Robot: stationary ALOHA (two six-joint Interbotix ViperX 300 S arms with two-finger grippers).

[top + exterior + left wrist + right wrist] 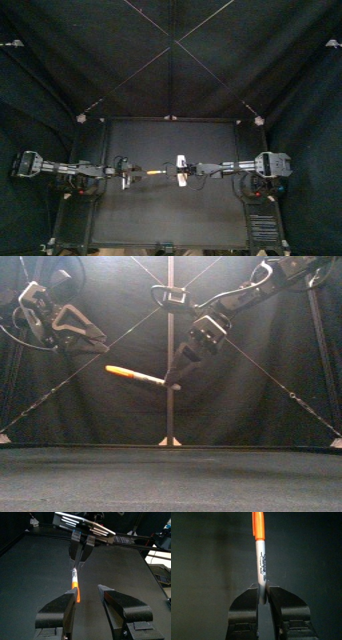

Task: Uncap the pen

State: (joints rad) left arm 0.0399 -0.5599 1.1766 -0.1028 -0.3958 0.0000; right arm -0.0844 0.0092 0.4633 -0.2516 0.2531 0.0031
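Observation:
A marker pen (138, 375) with an orange cap and a pale barrel hangs in the air above the table, nearly level. My right gripper (173, 382) is shut on the barrel's end, and the right wrist view shows the pen (261, 554) sticking out from the jaws with the orange cap (258, 523) farthest away. My left gripper (88, 343) is open, just left of the cap's tip and a little higher. In the left wrist view the pen (76, 587) points toward the open left gripper (87, 592), with its cap end close beside one finger (67, 599). From above, the pen (158, 174) lies between both grippers.
The black table (167, 215) lies below both arms, with nothing else on it. Black curtains close the back and sides.

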